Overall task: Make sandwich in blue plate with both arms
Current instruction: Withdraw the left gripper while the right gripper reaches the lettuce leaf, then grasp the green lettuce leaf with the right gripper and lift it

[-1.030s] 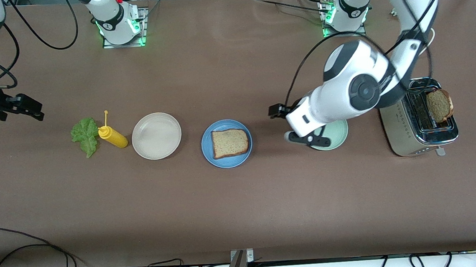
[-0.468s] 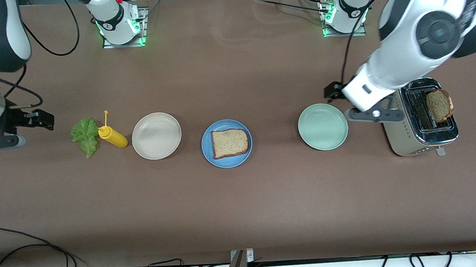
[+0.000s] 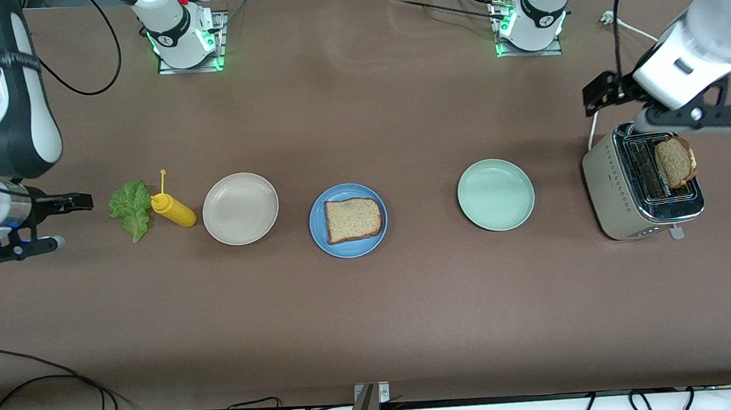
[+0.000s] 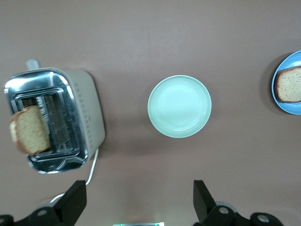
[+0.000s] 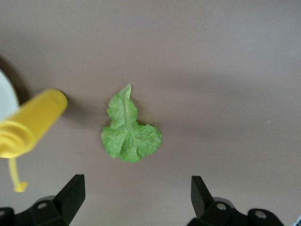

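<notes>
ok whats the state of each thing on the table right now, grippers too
blue plate: one bread slice flat on it
second bread slice: standing in the toaster slot
lettuce leaf: flat on the table, beside the mustard bottle
mustard bottle: lying on its side
beige-white plate: bare
pale green plate: bare
left gripper: open, above the toaster
right gripper: open, near the lettuce leaf

1. Bare table (image 3: 373,307) fills the frame's lower half: free passage.
2. Mustard bottle (image 3: 173,210) lies close beside the lettuce leaf (image 3: 130,208) at middle left, crowding one side.
3. Toaster (image 3: 641,189), at right, holds an upright bread slice (image 3: 674,161); the left gripper (image 3: 691,119) hovers above.
</notes>
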You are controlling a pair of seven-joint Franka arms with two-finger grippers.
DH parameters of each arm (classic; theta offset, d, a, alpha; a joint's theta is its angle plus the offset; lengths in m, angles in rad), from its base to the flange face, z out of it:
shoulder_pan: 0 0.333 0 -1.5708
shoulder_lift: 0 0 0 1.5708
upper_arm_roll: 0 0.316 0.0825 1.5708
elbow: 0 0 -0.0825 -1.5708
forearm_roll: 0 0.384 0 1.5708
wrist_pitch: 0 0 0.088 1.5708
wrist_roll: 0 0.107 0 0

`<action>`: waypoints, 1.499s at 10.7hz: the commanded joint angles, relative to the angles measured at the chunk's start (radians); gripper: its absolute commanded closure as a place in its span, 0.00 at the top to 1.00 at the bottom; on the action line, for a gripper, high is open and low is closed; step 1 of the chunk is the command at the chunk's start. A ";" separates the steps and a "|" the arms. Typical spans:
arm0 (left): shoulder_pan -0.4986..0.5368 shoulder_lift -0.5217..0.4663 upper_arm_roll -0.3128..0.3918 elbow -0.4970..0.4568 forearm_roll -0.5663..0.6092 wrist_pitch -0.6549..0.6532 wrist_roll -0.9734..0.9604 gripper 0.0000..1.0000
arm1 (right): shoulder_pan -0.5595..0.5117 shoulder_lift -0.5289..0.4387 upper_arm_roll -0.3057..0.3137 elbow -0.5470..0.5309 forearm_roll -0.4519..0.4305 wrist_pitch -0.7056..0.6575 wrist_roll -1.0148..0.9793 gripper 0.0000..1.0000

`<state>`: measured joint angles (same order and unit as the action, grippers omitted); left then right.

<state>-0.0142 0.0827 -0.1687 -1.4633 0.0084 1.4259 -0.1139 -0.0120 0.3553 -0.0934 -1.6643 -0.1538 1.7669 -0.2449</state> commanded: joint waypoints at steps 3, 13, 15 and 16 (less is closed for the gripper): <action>-0.024 -0.190 0.091 -0.124 0.005 -0.039 0.114 1.00 | -0.048 0.167 0.007 -0.097 0.000 0.206 -0.152 1.00; 0.013 -0.098 0.091 -0.063 -0.011 -0.007 0.137 1.00 | -0.071 0.314 0.012 -0.092 0.086 0.220 -0.172 0.00; 0.017 -0.090 0.091 -0.032 -0.016 -0.009 0.137 1.00 | -0.069 0.309 0.014 -0.054 0.086 0.148 -0.174 0.00; 0.045 -0.090 0.091 -0.032 -0.022 -0.009 0.137 1.00 | -0.063 0.303 0.014 0.028 0.083 0.023 -0.184 0.00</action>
<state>-0.0056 -0.0232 -0.0779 -1.5357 0.0059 1.4280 -0.0017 -0.0698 0.6600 -0.0863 -1.7449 -0.0773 1.9509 -0.3971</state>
